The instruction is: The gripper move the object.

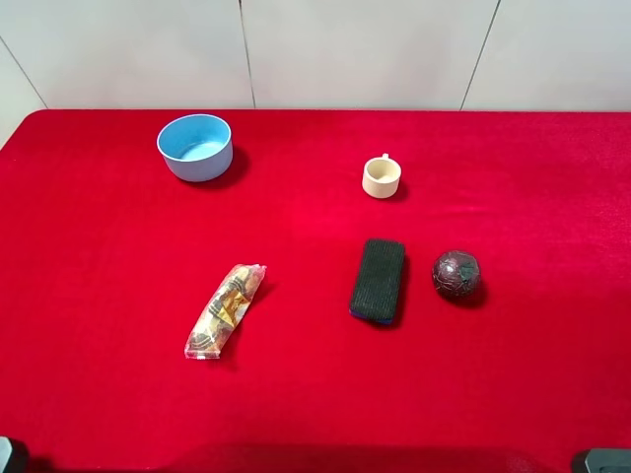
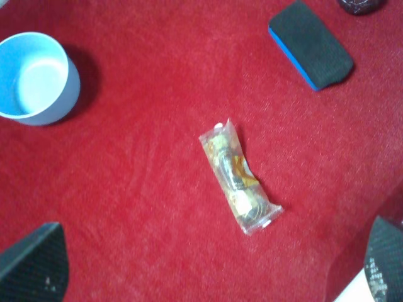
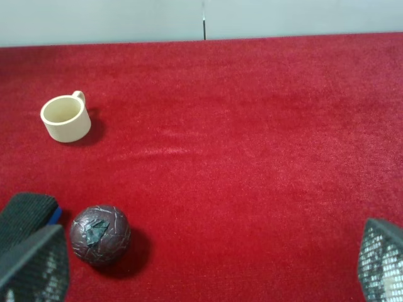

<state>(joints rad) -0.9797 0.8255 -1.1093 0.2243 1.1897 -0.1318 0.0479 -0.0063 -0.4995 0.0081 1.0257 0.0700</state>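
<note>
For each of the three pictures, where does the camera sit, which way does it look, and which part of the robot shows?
Exterior high: mounted above, looking down on the red table; only dark arm parts at the lower corners.
Left wrist: above the snack packet, looking down; both fingertips show, wide apart.
Right wrist: raised, looking across the table to the wall; fingertips apart.
Shared: the sponge appears in all three; the ball and cup in exterior and right wrist.

Sponge (image 1: 378,281) mid-worktop (image 1: 99,296): ball (image 1: 455,274) just right, cup (image 1: 382,177) behind, packet (image 1: 226,309) left, bowl (image 1: 195,147) far behind-left.
</note>
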